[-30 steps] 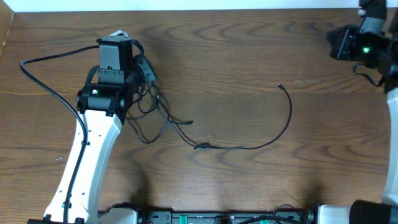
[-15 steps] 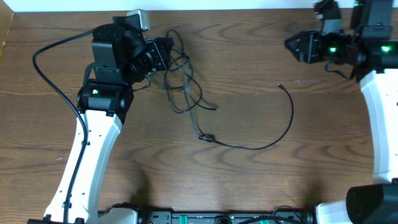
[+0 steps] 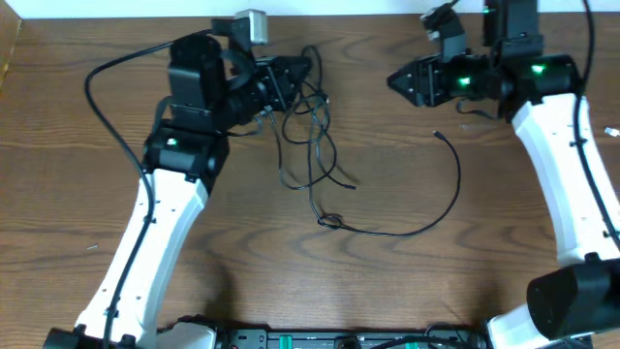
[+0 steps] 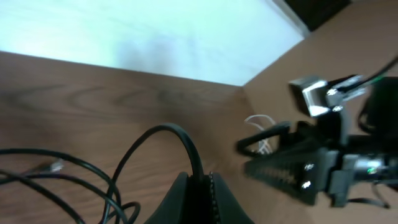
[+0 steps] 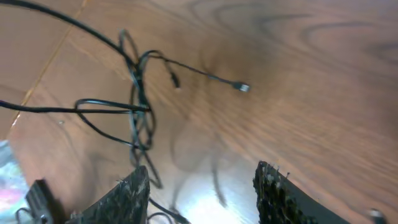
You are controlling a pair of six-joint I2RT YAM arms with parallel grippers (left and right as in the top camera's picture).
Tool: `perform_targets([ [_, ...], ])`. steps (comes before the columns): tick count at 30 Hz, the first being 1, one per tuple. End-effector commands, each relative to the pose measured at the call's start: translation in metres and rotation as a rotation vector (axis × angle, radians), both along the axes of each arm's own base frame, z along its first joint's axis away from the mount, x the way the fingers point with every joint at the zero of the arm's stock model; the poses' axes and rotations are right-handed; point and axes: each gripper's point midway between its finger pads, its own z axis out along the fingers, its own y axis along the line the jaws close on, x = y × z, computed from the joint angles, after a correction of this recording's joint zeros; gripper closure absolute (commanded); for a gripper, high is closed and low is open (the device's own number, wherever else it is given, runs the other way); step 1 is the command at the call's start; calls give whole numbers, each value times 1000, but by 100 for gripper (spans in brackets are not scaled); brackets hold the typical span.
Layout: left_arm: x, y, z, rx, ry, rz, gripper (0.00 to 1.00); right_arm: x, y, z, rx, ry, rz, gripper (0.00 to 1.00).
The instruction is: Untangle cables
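Observation:
The black cable (image 3: pixel 312 145) is a loose tangle hanging from my left gripper (image 3: pixel 291 74), with a knot (image 3: pixel 329 221) on the table. A long strand curves right to a plug (image 3: pixel 437 134). The left gripper (image 4: pixel 199 186) is shut on a black strand that rises between its jaws. My right gripper (image 3: pixel 397 82) is open and empty, above the table right of the tangle. The right wrist view shows its jaws (image 5: pixel 202 186) apart, with the tangle (image 5: pixel 137 99) and a plug end (image 5: pixel 244 88) beyond. A small white loop (image 4: pixel 260 132), perhaps the white cable, shows behind the right gripper.
The wooden table (image 3: pixel 504 281) ends at a white back wall (image 4: pixel 124 37). A thick black arm cable (image 3: pixel 107 68) loops to the left of the left arm. A small white bit (image 3: pixel 610 131) lies at the table's right edge.
My left gripper has lifted the black tangle and carried it right and toward the back. My right arm has swung left toward the tangle.

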Motion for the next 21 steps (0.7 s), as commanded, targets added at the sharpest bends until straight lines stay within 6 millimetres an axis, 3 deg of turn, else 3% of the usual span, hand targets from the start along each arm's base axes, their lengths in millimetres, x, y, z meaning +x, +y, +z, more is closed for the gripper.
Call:
perform_targets([
  [1,9,-7,2,-88,58,14,92,-4,25,-10,36,53,43,48],
  [7,22,-2,9,-209,132,107,92,-1,49,-28,37,82,80,41],
  [14,25,-2,27,-312,137,123,92,8,75,-60,35,144,80,41],
  [21,26,-2,27,-342,169,135,92,21,92,-78,18,138,46,41],
])
